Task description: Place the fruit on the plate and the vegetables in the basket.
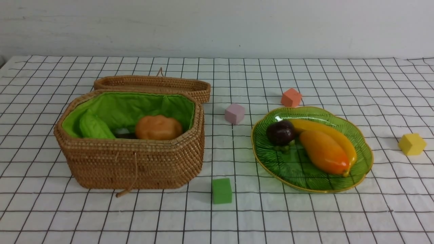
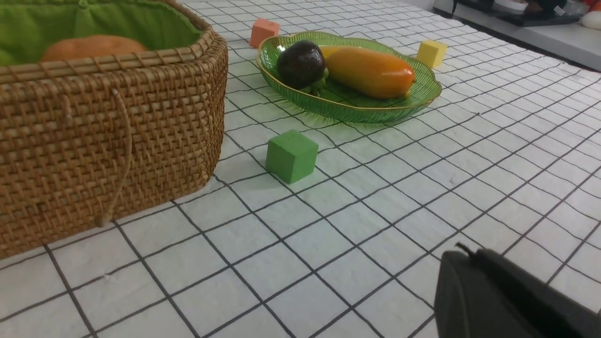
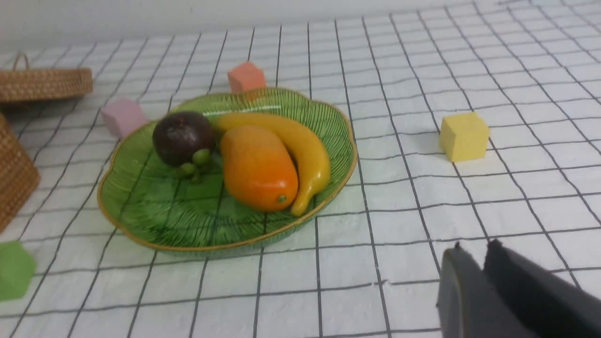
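Fruit: mangosteen [image 1: 280, 132], banana [image 1: 342, 137], mango [image 1: 323, 152], lying on plate [image 1: 288, 169]. Potato [image 1: 158, 127], pod [image 1: 93, 127] in basket [image 1: 135, 162]. Presumably light, glossy, slippery; best grasped mid-body. Left gripper [image 2: 507, 300]: closed, empty. Right gripper [image 3: 488, 281]: apparently closed, empty.

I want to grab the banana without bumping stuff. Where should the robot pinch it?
Probably from above, at the banana's thicker middle, fingers straddling its narrow width. The mango lies against one long side, so entering nearer the tip by the plate rim looks clearer.
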You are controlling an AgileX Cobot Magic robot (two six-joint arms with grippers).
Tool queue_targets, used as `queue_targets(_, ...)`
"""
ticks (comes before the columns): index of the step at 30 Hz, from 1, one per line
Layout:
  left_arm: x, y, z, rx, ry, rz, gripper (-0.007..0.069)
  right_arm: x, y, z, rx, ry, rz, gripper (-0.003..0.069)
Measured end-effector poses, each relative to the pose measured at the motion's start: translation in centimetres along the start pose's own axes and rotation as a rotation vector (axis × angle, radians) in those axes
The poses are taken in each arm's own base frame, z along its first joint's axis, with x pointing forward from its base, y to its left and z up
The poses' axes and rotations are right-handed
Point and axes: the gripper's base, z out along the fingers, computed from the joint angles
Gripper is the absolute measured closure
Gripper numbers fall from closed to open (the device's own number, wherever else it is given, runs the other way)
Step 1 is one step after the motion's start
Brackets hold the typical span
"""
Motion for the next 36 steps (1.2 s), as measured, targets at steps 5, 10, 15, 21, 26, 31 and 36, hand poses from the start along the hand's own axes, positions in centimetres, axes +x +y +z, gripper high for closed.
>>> queue_targets(5, 0.0, 0.0, 0.0, 0.0, 0.002, 0.0, 0.0637, 4.4, -0.8, 0.4, 0.043, 0.012, 0.049, 0.063)
queue_targets(10, 0.1, 0.0, 0.0, -0.001, 0.002, 0.001, 0.0637, 5.1, -0.9, 0.3, 0.062, 0.079, 0.119, 0.0656)
queue_targets(15, 0.1, 0.0, 0.0, -0.001, 0.002, 0.002, 0.0637, 5.1, -0.8, 0.2, 0.061, 0.09, 0.139, 0.0656)
queue_targets(21, 0.1, 0.0, 0.0, -0.001, 0.002, 0.002, 0.0637, 5.1, -0.8, 0.2, 0.062, 0.096, 0.171, 0.0655)
queue_targets(26, 0.1, 0.0, 0.0, -0.001, 0.002, 0.002, 0.0637, 5.1, -0.8, 0.2, 0.062, 0.096, 0.177, 0.0654)
queue_targets(31, 0.1, 0.0, 0.0, -0.001, 0.002, 0.002, 0.0637, 5.1, -0.8, 0.2, 0.062, 0.097, 0.178, 0.0649)
queue_targets(36, 0.1, 0.0, 0.0, -0.001, 0.002, 0.002, 0.0636, 5.1, -0.8, 0.2, 0.062, 0.097, 0.178, 0.0645)
